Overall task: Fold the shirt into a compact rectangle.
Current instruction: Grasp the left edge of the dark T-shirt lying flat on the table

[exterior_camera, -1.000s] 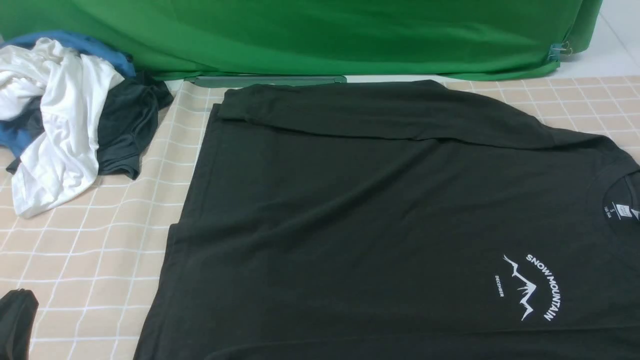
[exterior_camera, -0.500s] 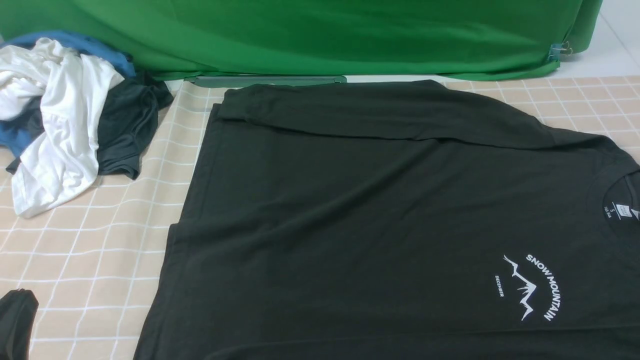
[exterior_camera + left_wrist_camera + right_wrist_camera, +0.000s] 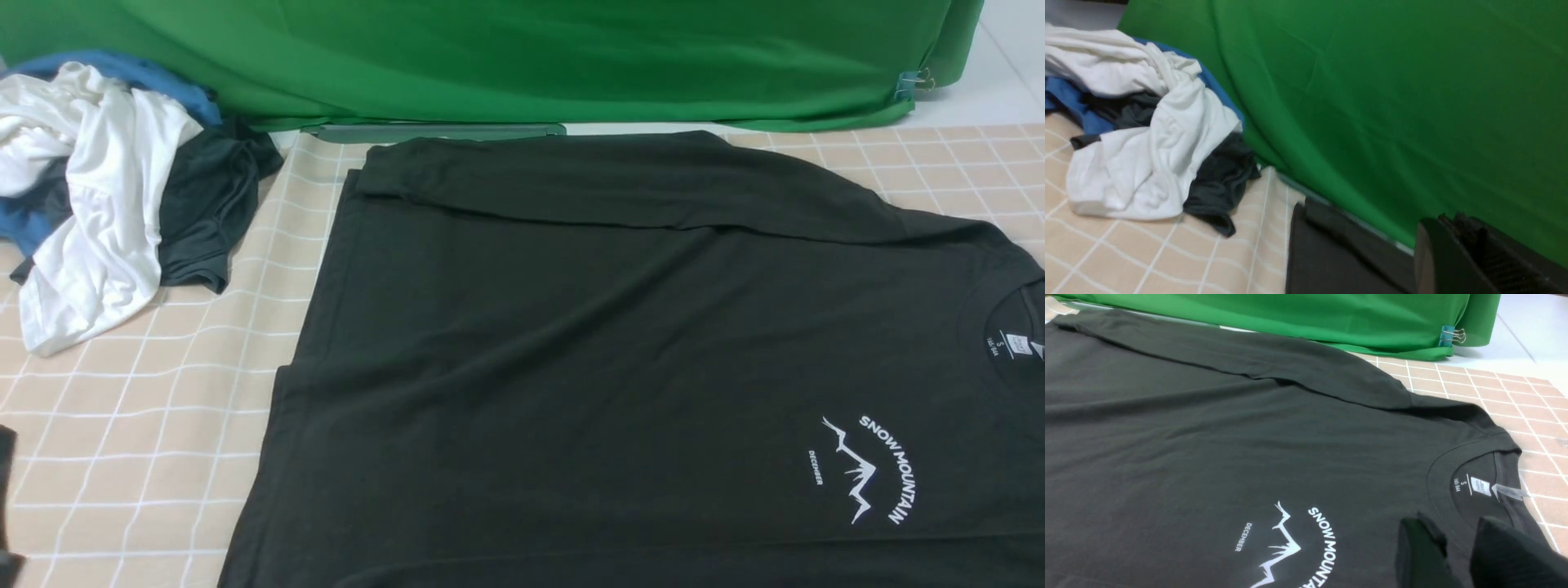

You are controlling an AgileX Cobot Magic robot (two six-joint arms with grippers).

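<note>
Right end effector (image 3: pixel 1453 524), lower right of the right wrist view: two dark fingers (image 3: pixel 1417 555) parted, gap clear between them, nothing held; poised over fabric just beside the collar (image 3: pixel 1470 465)

Left end effector (image 3: pixel 1447 228), lower right of the left wrist view: fingers drawn together, nothing in them; only a dark sliver of it shows at the lower left edge of the front view

Shirt (image 3: pixel 620 343): black, spread flat on the tabletop (image 3: pixel 147 425), filling the centre and right of the front view, running off the bottom edge. Neck opening at the right edge, hem toward the left. White "SNOW MOUNTAIN" arc and jagged peak logo (image 3: pixel 869 469) at lower right, small "DECEMBER" beside it

Sleeve (image 3: pixel 620 184): folded in over the body along the upper edge of the shirt

Tabletop cover: beige with a white grid

Clothes pile (image 3: pixel 90 204), upper left: white, blue and dark grey pieces heaped together, apart from the shirt

Green backdrop (image 3: pixel 531 57) across the top; binder clip (image 3: pixel 914 80) at its lower right corner
</note>
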